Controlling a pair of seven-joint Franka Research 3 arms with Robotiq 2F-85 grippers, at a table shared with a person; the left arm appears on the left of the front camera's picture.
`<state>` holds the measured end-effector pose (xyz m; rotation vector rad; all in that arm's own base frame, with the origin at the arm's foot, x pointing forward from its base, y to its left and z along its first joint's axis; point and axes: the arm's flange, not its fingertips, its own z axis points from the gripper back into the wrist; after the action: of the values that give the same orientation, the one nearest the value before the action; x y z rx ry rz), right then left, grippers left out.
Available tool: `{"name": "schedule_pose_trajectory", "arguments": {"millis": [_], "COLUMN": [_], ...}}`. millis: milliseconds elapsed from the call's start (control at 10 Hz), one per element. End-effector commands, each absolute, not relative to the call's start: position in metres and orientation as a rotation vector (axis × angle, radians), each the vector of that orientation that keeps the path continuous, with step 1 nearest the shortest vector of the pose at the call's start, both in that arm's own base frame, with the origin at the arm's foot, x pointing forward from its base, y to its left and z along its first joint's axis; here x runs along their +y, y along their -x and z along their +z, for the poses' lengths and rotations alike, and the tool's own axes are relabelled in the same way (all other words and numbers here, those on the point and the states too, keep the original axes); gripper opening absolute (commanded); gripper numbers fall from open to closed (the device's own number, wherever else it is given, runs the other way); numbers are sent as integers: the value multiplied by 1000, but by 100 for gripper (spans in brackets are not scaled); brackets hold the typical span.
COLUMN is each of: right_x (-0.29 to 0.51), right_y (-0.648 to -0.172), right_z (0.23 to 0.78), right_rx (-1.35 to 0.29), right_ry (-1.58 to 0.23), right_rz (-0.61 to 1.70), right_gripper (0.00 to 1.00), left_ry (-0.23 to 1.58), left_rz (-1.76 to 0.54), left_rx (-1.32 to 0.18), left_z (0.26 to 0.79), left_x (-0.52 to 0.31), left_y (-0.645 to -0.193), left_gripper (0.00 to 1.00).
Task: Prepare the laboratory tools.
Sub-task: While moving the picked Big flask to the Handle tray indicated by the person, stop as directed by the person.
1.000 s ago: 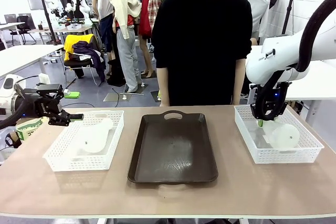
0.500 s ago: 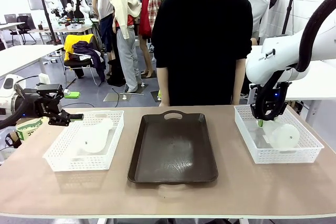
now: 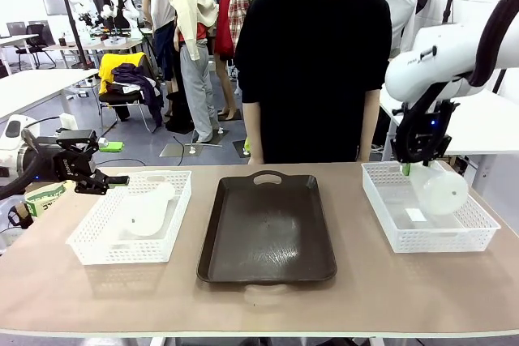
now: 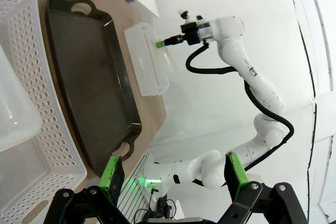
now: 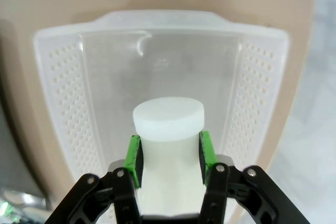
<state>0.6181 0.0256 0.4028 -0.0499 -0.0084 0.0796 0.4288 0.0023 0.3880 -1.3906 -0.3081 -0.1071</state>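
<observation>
We lose the wide base of the translucent frosted-white conical flask (image 5: 168, 119) behind the black, green-padded right gripper (image 5: 169, 150) at the bottom of the right wrist view. In the front view, right of centre, that gripper hides its neck. At left, the second frosted-white conical flask (image 3: 146, 212) lies in plain view inside the white mesh plastic basket (image 3: 113, 253); the left wrist view's left edge cuts both off.

flask (image 3: 442, 192): frosted white | baskets (image 3: 122, 253): white mesh | tray (image 3: 268, 232): dark brown | table (image 3: 365, 289): tan | right hand (image 5: 168, 153): black, green pads
</observation>
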Motion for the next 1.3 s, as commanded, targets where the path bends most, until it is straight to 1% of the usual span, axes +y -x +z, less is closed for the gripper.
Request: {"name": "schedule_pose_trajectory", "arguments": {"millis": [0, 200, 400, 500, 1200], "right_x": [29, 31, 31, 28, 28], "right_y": [-613, -600, -594, -605, -605], "right_z": [425, 446, 456, 452, 452], "right_rx": [-16, -37, -72, -49, -49], "right_ry": [43, 46, 45, 54, 54], "right_rz": [45, 51, 40, 72, 72], "right_gripper": [0, 0, 0, 0, 0], "left_ry": [1400, 1400, 1400, 1400, 1400], "left_rz": [-106, -106, -106, -106, -106], "left_rx": [-316, -316, -316, -316, -316], "left_z": [390, 390, 390, 390, 390], "left_x": [3, 3, 3, 3, 3], "left_y": [-429, -429, -429, -429, -429], "left_gripper": [100, 100, 100, 100, 100]}}
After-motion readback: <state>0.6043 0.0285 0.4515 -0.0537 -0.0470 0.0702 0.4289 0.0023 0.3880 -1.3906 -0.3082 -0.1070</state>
